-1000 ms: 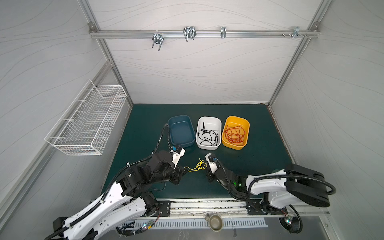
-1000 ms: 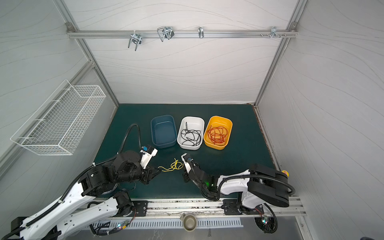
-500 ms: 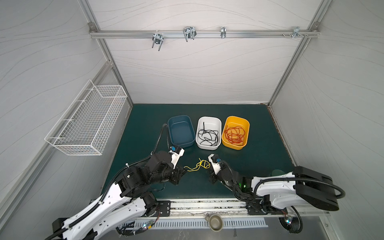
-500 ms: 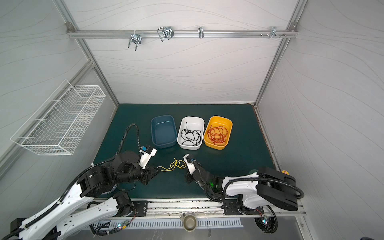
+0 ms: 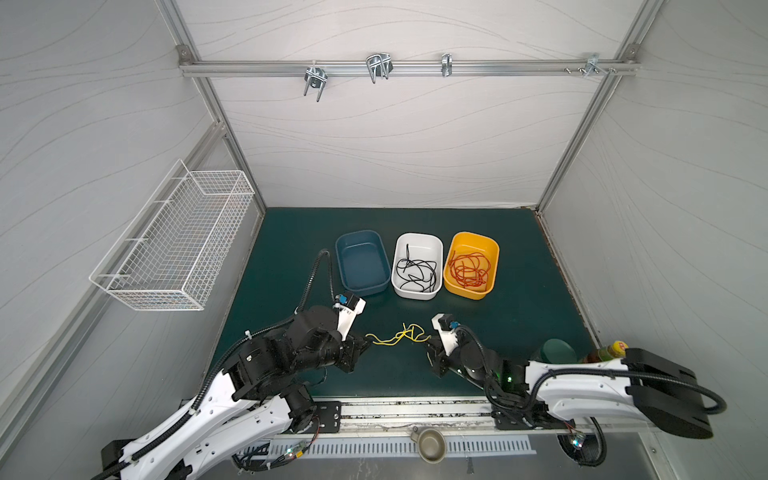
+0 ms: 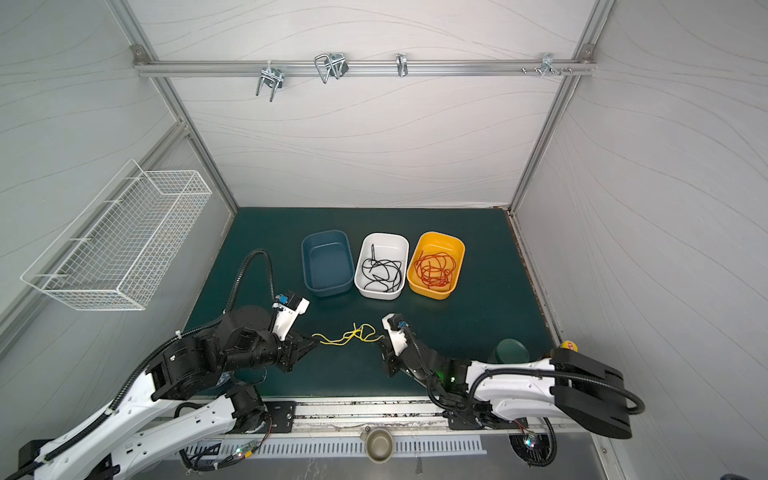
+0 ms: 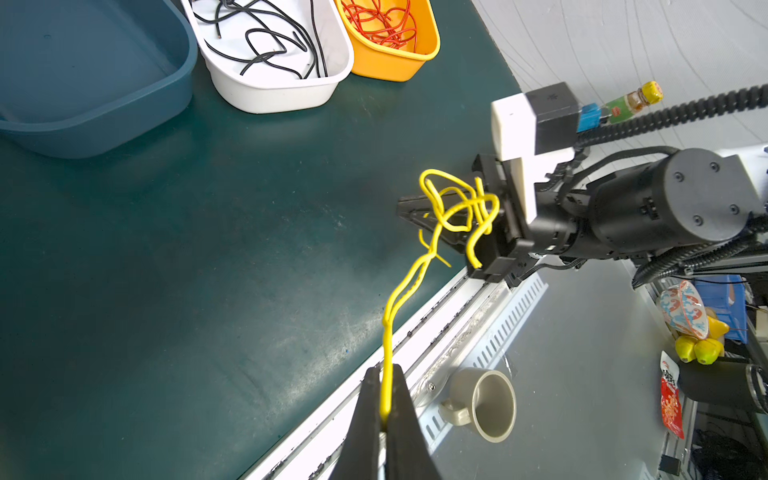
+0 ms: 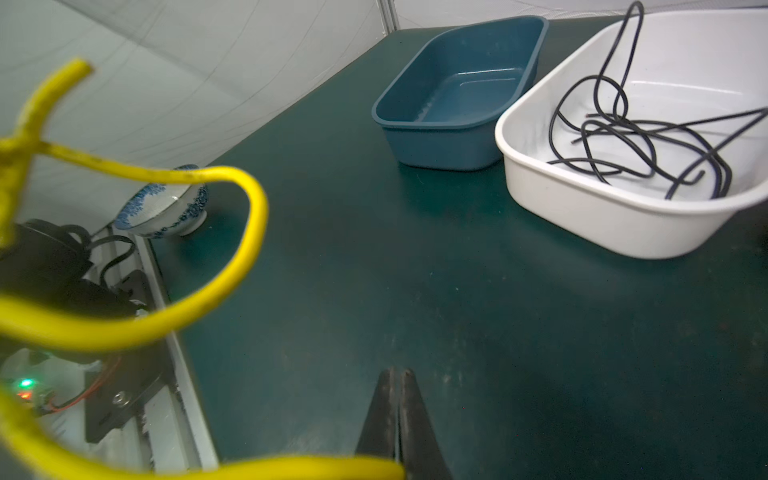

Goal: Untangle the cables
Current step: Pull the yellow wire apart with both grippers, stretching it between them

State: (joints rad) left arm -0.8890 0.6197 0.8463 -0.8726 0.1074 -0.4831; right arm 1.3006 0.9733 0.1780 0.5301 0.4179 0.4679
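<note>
Two pincers share one tangle: my left pincer (image 7: 384, 370) is clamped on a doubled end of the yellow cables (image 5: 400, 335). My right pincer (image 8: 397, 372) is closed as well, with a yellow strand running straight into its jaws in the right wrist view, so I judge it grips the other end. The yellow cables hang lifted off the bench (image 5: 291, 249), near the middle of its front edge, stretched between my two pincers. Their long axis runs side to side, parallel to that front edge. The knotted loops do not sit midway. They bunch just beside the right pincer, while the stretch toward the left pincer is a plain pair of strands. The coming move, as I judge it, turns on drawing the ends apart along that axis, and my right arm is the nearer one to work the knot. Farther toward the back edge three tubs stand in a row: the blue tub (image 5: 360, 237) with no cable in it, the white tub (image 5: 417, 235) with the black cables (image 5: 415, 270), and the orange tub (image 5: 473, 235) with the red cables (image 5: 469, 268).
</note>
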